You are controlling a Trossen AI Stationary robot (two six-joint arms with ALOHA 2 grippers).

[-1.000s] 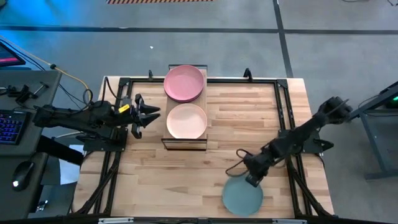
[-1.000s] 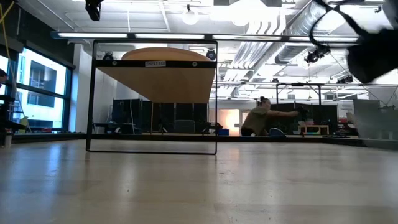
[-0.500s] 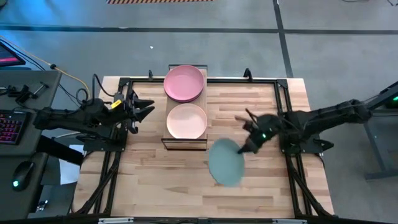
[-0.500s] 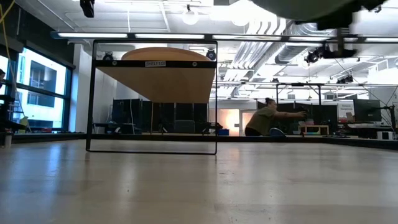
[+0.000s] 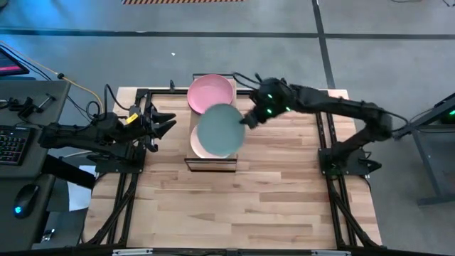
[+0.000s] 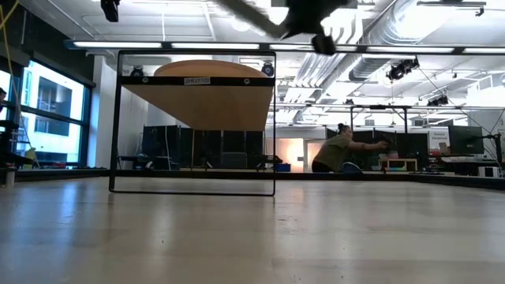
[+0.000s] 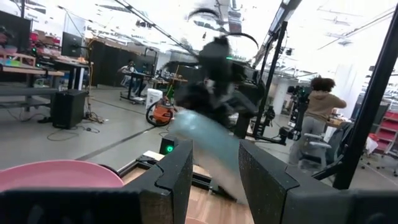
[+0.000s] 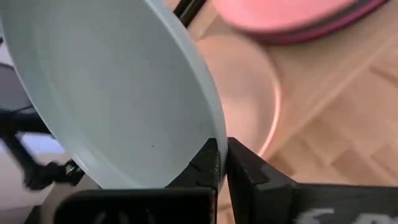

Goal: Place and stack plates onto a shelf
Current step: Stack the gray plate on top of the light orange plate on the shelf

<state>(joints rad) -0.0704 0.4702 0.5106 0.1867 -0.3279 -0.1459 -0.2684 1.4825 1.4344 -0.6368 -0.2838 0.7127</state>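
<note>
My right gripper [image 5: 249, 119] is shut on the light teal plate [image 5: 220, 129], which hovers over the shelf [image 5: 211, 165] and covers much of the cream plate [image 5: 206, 148] lying on its nearer half. The pink plate [image 5: 210, 94] sits on the shelf's far half, stacked on a magenta one [image 8: 357, 15]. My left gripper [image 5: 170, 126] is open and waits left of the shelf, level with the cream plate. In the left wrist view the teal plate [image 7: 208, 146] shows beyond my open fingers [image 7: 214, 168]. The pink plate is in view at the lower left. My right gripper pinches the teal plate's rim [image 8: 210, 127] on the plate's right side, one finger on the inner face and one on the underside. The fingers reach in from the table's far right. The plate is lifted clear and juts out to the left, above the cream plate [image 8: 245, 93].
The shelf's dark frame [image 6: 193, 189] stands at the table's far middle. A black rail frame [image 5: 323, 135] borders the table. Bare wooden tabletop [image 5: 227, 206] lies near of the shelf. A person [image 6: 339, 150] and other people are in the room behind.
My right gripper has carried the teal plate from the table's near right part, up and toward the far left. It now hangs over the shelf's cream plate. The plate went from low by the near edge to lifted clear.
</note>
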